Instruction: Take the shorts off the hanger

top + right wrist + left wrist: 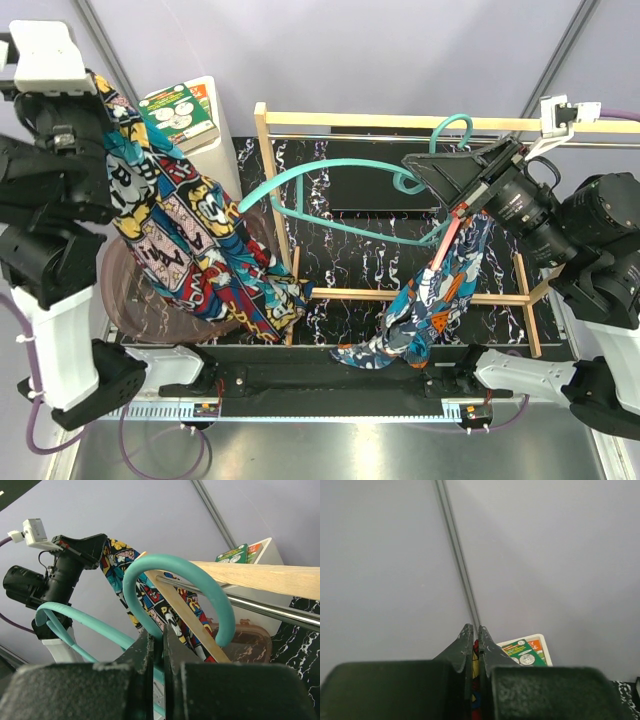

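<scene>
Left gripper (475, 639) pinches the comic shorts (190, 240) up high, right gripper (159, 637) clamps the hanger (175, 562), so one snagged hem and that rack (400, 121) could tip!

Both arms pair glossy black joint housings with smooth white shells: the left arm (45, 190) and the right arm (600, 235) alike. A white camera block (555, 112) feeds a purple cable (605, 111). The left gripper (475, 630) and right gripper (155, 630) have matte black, tapered fingers, seemingly slightly scuffed.
</scene>
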`<action>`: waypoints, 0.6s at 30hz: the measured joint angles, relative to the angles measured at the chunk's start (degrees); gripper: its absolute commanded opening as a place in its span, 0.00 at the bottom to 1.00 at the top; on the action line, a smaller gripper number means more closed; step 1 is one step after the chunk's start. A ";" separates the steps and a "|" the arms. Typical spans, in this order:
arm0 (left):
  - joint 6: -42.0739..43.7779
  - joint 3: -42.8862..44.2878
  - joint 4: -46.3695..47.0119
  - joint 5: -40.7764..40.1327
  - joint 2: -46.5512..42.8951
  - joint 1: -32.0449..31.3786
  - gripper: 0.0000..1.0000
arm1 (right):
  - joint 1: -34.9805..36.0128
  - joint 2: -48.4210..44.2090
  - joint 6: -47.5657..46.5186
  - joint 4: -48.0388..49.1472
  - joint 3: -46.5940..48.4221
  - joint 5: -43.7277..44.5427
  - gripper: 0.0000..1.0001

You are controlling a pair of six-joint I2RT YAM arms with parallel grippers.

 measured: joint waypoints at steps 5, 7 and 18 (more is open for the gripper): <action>-0.68 4.02 0.00 0.96 4.35 6.10 0.00 | 0.00 0.26 -0.02 -0.42 0.00 0.00 0.00; -0.70 5.31 0.72 1.66 5.88 7.30 0.00 | 0.00 0.42 -0.02 -0.70 0.02 -0.02 0.00; 4.39 11.32 15.87 2.97 8.98 11.34 0.00 | 0.00 0.52 -0.50 -1.33 0.02 0.07 0.00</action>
